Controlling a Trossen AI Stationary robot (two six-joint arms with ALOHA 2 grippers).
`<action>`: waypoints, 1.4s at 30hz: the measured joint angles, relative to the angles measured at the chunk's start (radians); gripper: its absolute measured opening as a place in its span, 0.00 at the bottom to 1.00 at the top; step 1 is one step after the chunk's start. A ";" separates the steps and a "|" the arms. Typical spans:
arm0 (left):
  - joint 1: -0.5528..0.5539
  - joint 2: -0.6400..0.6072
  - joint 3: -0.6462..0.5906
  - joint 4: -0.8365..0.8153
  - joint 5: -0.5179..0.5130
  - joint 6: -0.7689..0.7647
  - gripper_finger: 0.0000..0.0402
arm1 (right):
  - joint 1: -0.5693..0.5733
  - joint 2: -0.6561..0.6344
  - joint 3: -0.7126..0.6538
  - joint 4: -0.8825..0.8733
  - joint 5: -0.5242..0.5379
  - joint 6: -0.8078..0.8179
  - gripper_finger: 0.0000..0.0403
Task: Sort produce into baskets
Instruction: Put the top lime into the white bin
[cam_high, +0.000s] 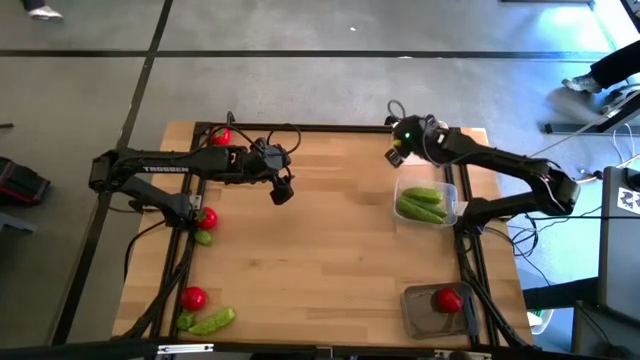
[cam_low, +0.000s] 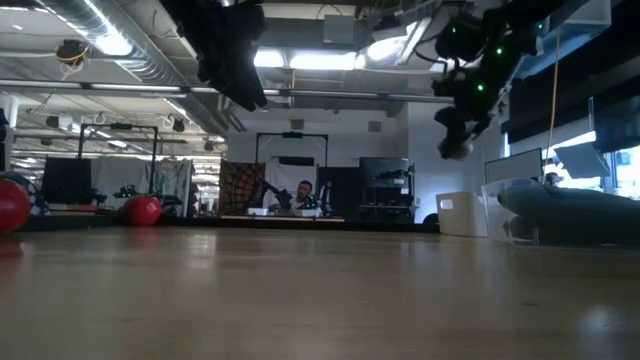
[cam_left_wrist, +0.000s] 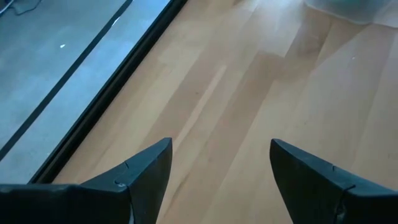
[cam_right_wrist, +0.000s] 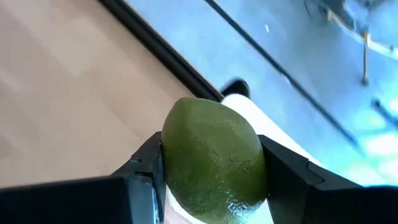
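Holding a lime, right gripper raised far right above table | left gripper spread wide, empty, mid-table

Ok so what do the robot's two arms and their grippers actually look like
Both arms are dark, nearly black, built of slim jointed segments. The left arm has white lettering along its long segment and loose black cables looping near the wrist. The right arm shows small green lights at its wrist, also with cable loops. The left gripper has two dark, wedge-shaped fingers tapering to points; the right gripper has matching dark fingers.
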 joint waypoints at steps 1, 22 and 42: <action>0.000 0.000 0.000 0.000 0.000 0.000 0.66 | -0.025 0.000 0.000 -0.006 -0.010 0.011 0.43; 0.000 0.000 0.000 -0.003 0.001 0.001 0.66 | -0.331 0.158 0.000 -0.086 -0.229 0.145 0.43; 0.000 0.000 0.000 -0.003 0.001 0.001 0.66 | -0.329 0.304 0.000 -0.085 -0.238 0.145 0.44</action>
